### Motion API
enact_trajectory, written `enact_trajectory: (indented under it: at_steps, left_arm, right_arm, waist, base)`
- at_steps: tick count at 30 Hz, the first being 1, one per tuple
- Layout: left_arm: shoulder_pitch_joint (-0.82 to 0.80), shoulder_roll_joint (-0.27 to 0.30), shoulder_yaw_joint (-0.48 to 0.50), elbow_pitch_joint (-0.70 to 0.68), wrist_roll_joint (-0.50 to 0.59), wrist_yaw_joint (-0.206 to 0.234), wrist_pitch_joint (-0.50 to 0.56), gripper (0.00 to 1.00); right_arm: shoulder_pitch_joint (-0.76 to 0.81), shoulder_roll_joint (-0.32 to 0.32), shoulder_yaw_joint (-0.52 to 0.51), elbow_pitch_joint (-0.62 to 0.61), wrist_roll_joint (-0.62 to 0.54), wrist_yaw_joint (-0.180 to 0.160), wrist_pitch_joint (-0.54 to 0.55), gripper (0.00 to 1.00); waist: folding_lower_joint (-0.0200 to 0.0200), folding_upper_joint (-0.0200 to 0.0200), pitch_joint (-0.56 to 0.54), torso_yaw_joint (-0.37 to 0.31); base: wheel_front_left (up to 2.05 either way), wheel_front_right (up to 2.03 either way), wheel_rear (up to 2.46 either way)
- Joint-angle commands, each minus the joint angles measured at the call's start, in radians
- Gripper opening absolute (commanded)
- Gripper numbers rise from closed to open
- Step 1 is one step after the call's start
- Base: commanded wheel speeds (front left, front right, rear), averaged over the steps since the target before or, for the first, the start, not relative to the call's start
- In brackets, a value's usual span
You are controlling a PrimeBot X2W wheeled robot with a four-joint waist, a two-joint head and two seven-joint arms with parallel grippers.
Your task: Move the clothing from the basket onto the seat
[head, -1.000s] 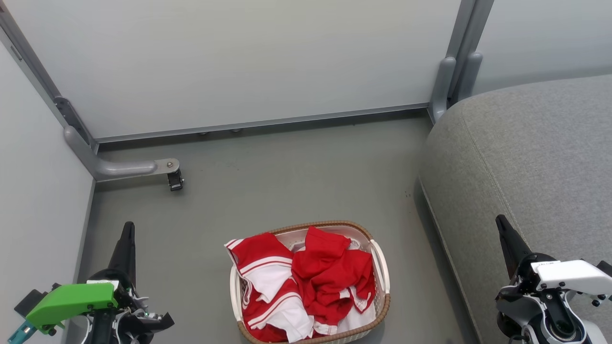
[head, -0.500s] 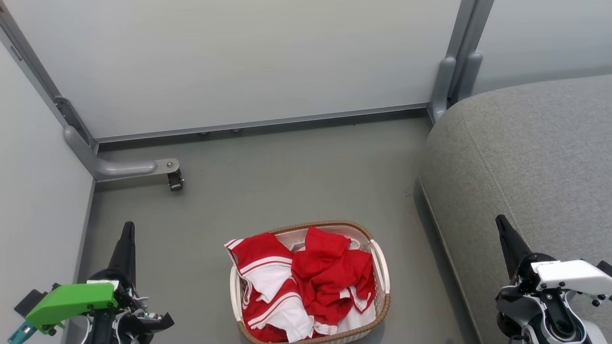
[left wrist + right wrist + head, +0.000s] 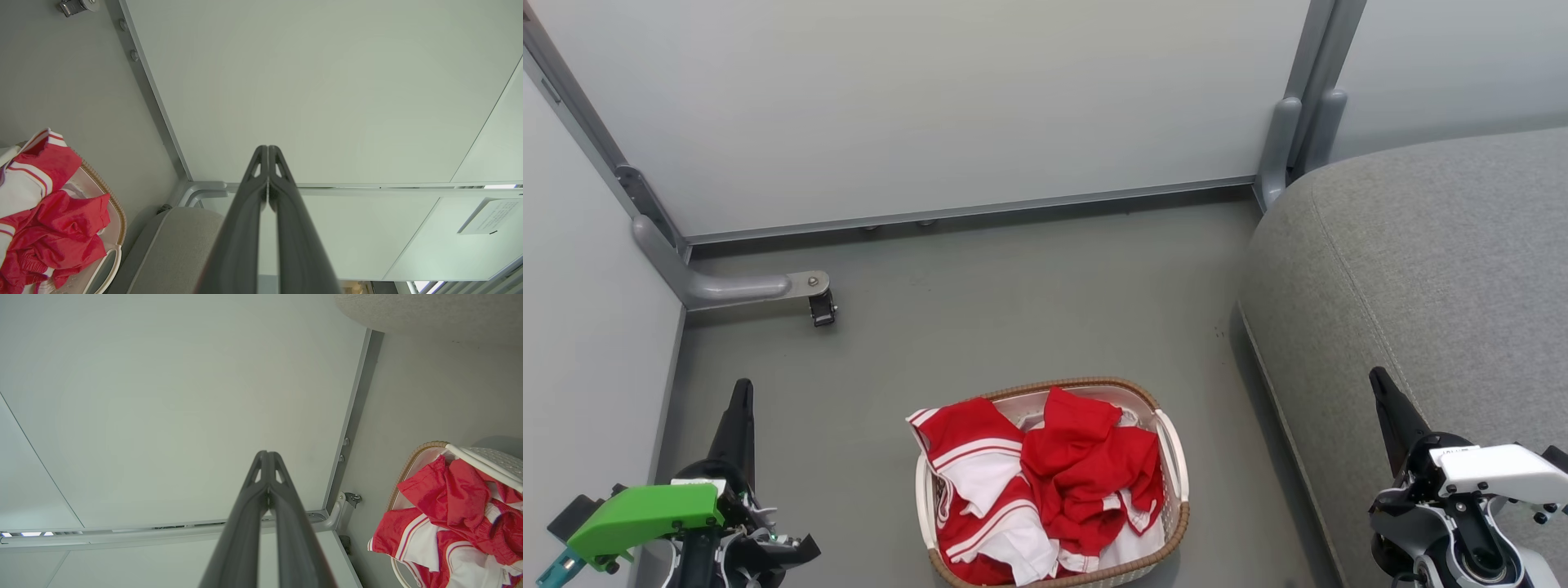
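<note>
All the clothing (image 3: 1045, 482) lay in the basket (image 3: 1174, 457), none on the seat (image 3: 1421, 269) (left claw (image 3: 741, 388), right claw (image 3: 1378, 377) pressed together, empty).

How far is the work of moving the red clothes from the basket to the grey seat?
Nothing is done yet: both red-and-white sports garments lie in the oval cream plastic basket, and the large grey fabric seat is bare where visible. Nothing is in hand: the left claw and right claw are shut and empty. Both garments are left to move.

No legible text anywhere; tiny unreadable print on a paper notice (image 3: 486, 215) on the pale wall panel (image 3: 367, 234).
</note>
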Motion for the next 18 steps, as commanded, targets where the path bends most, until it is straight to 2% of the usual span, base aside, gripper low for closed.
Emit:
enact_trajectory:
  at_steps: [1, 4, 5, 8, 9, 10, 18]
  left_arm:
    - [-0.010, 0.005, 0.001, 0.000, -0.003, -0.005, 0.002, 0.00]
    - [-0.010, 0.005, 0.001, 0.000, -0.003, -0.005, 0.002, 0.00]
    - [0.000, 0.000, 0.000, 0.000, 0.000, 0.000, 0.000, 1.00]
    - [0.012, -0.004, -0.003, 0.021, 0.001, 0.002, -0.003, 1.00]
    - [0.019, -0.006, -0.004, 0.028, 0.001, 0.002, -0.003, 0.00]
    - [0.028, -0.008, -0.005, 0.039, 0.001, 0.002, -0.002, 1.00]
    - [0.049, -0.006, -0.034, 0.014, 0.020, 0.002, -0.043, 1.00]
  right_arm:
    - [0.011, -0.006, -0.002, -0.004, 0.004, 0.000, 0.003, 0.00]
    - [0.011, -0.006, -0.002, -0.004, 0.004, 0.000, 0.003, 0.00]
    - [0.000, 0.000, 0.000, 0.000, 0.000, 0.000, 0.000, 1.00]
    - [0.009, 0.007, 0.004, 0.022, -0.001, 0.000, -0.002, 1.00]
    - [0.014, 0.010, 0.005, 0.029, -0.001, 0.000, -0.002, 0.00]
    - [0.023, 0.013, 0.005, 0.040, -0.001, 0.000, -0.001, 1.00]
    - [0.030, 0.011, 0.044, 0.036, -0.016, 0.000, -0.042, 1.00]
  waist:
    - [0.0000, 0.0000, 0.000, 0.000]
    - [0.0000, 0.0000, 0.000, 0.000]
    - [0.0000, 0.0000, 0.000, 0.000]
    - [0.0000, 0.0000, 0.000, 0.000]
    - [0.0000, 0.0000, 0.000, 0.000]
    - [0.0000, 0.0000, 0.000, 0.000]
    - [0.0000, 0.0000, 0.000, 0.000]
  base:
    - [0.00, 0.00, 0.00]
    - [0.00, 0.00, 0.00]
    - [0.00, 0.00, 0.00]
    - [0.00, 0.00, 0.00]
    - [0.00, 0.00, 0.00]
    - [0.00, 0.00, 0.00]
    - [0.00, 0.00, 0.00]
